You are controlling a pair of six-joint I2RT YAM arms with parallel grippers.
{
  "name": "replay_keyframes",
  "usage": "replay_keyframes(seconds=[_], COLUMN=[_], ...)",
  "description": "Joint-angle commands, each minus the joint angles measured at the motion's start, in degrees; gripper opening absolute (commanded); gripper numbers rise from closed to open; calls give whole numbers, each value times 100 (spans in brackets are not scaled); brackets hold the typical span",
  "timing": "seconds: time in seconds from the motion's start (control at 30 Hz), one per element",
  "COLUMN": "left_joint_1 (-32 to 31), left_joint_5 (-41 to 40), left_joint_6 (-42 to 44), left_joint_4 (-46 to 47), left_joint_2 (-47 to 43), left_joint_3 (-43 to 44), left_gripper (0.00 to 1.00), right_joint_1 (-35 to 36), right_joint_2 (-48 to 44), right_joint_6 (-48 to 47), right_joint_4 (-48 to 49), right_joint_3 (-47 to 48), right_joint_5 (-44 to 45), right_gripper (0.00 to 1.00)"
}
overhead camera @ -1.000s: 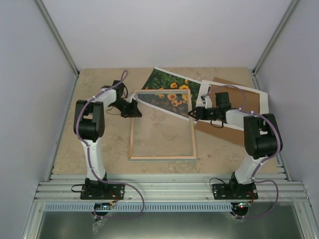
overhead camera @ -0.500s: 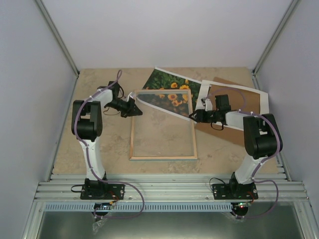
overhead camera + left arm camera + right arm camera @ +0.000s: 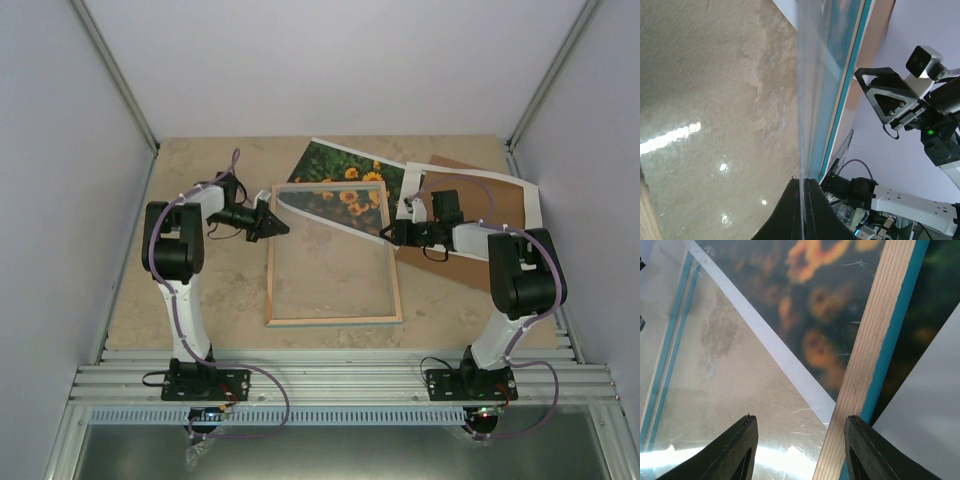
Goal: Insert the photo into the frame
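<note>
The frame [image 3: 335, 320] is lying wood-back up in the middle of the tabletop [image 3: 170, 300], its near rail facing the near edge and well back from it. Farther in, the left gripper [image 3: 268, 220] is clamping tight on a thin clear sheet just inside the frame's left rail, about a third of the way down from the far left corner. A tug or twist there is likely to let the sheet slide out or rack the clear pane. Across from it, the right gripper [image 3: 392, 233] is hovering with its fingers apart, holding nothing. It is straddling the frame's right rail, with one finger [image 3: 862, 450] just beside the wood, so a careless closing or sideways move risks snagging that rail and skewing the frame. Toward the far edge, the photo [image 3: 330, 165] is lying flat with its near corner under the frame's far end, showing through the pane. Any drag on the frame may be pulling the print along, creasing it or pushing it toward the white mat [image 3: 527, 200] and brown backing board [image 3: 505, 210] at the far right corner.
</note>
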Motion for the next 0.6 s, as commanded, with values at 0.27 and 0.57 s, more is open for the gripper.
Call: replay_keyframes(seconds=[0.27, 0.57], left_joint_1=[26, -37], left_joint_5=[23, -794], left_joint_6=[-159, -14], left_joint_4=[161, 18], left_joint_2=[-29, -46], left_joint_3=[-227, 24], left_gripper=[0, 7], right_joint_1=[19, 19], right_joint_2=[47, 56], right_joint_6=[88, 120], right_joint_4=[91, 93], right_joint_3=[-75, -70], right_joint_5=[-17, -39], right_gripper=[49, 49])
